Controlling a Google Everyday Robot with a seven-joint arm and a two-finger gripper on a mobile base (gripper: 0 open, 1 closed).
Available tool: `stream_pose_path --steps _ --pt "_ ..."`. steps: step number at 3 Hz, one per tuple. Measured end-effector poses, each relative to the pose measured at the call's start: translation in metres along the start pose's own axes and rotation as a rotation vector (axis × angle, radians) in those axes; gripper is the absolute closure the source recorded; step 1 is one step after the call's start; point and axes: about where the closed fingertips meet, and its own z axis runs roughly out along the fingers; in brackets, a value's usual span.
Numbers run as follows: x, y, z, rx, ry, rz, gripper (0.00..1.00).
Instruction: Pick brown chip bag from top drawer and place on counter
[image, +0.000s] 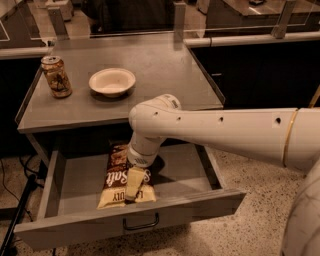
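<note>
REMOTE RIG, DRAWER PICK: My rig's pale two-finger hand (133, 184) reaches down into the open wide grey metal top drawer (100, 227), set over the crinkly dark-brown chip bag (116, 172). The bag lies left of centre, its cream end at 6 o'clock. Whether the hand is clamped on it I cannot tell. I judge the bag light, soft and slippery; a pinch across its middle should hold. The flat grey metal table (150, 60) waits at 12 o'clock.

Canteen-like room: long dark counter (260, 70) with glass panels (125, 17), speckled floor (250, 165) (gripper (134, 182) down in the top drawer (75, 180))
</note>
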Motion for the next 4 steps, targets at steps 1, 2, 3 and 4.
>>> stream_pose_path --steps 1,2,3,4 --pt "0.007 -0.003 0.012 -0.005 -0.014 0.021 0.00" --pt "0.009 -0.002 0.024 -0.012 -0.029 0.041 0.00" --pt "0.009 -0.002 0.024 -0.012 -0.029 0.041 0.19" --pt "0.009 -0.002 0.024 -0.012 -0.029 0.041 0.42"
